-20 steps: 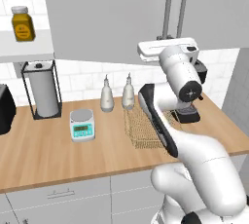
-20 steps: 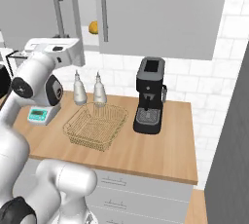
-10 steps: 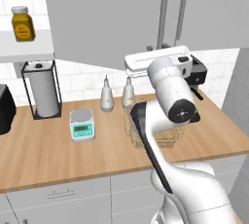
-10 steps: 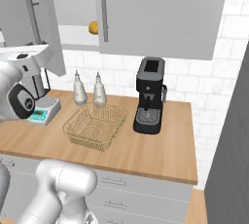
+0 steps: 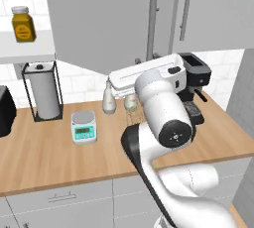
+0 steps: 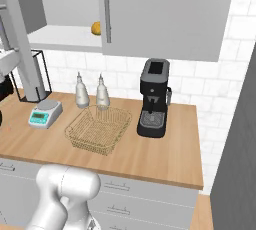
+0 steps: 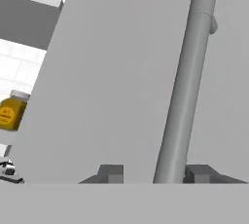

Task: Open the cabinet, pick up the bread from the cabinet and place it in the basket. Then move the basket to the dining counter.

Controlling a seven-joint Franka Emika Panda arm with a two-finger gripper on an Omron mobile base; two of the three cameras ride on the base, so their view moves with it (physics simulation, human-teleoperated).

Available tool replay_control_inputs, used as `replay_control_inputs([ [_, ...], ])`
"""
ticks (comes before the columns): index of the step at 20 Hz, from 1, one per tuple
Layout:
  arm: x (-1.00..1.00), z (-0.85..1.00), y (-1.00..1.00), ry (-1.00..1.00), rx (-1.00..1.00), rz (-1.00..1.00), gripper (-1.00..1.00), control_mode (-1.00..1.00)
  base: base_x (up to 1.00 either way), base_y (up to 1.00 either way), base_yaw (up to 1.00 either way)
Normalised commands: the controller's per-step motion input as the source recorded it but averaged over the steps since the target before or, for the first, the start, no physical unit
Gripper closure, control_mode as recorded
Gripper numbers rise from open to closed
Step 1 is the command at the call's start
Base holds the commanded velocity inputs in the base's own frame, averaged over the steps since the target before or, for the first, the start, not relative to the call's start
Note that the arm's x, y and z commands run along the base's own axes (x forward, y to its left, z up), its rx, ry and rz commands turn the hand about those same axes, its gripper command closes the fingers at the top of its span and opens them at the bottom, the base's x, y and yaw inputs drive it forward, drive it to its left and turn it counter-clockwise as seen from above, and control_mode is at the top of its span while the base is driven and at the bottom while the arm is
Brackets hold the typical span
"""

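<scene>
Between our gripper (image 7: 151, 172) tips stands the cabinet (image 5: 114, 19) door's handle (image 7: 182, 96), jaws parted, not clamped. Bread (image 6: 96, 28): beyond the swung door, on the shelf (image 6: 65, 36); we judge it light, soft, best pinched gently across its middle. Right base view reveals it; hand view offers the yellow jar (image 7: 8, 111) instead.

Two bottles (image 6: 81, 91), one basket (image 6: 98, 130), one bread (image 6: 96, 28), one jar (image 5: 23, 24).
</scene>
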Motion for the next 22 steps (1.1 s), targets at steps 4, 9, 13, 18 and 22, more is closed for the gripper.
replay_control_inputs([
  [4, -0.54, 0.00, 0.67, 0.02, -0.07, 0.00, 1.00, -1.00, 0.00, 0.00, 0.00],
  [9, -0.36, 0.00, 0.67, 0.02, -0.06, 0.00, 1.00, -1.00, 0.00, 0.00, 0.00],
  [13, -0.18, 0.00, 0.52, 0.01, -0.03, 0.00, 1.00, -1.00, 0.00, 0.00, 0.00],
  [18, -0.01, 0.00, 0.29, 0.00, -0.01, 0.00, -1.00, -1.00, 0.00, 0.00, 0.00],
  [22, 0.00, 0.00, 0.00, 0.00, 0.00, 0.00, -1.00, -1.00, 0.00, 0.00, 0.00],
])
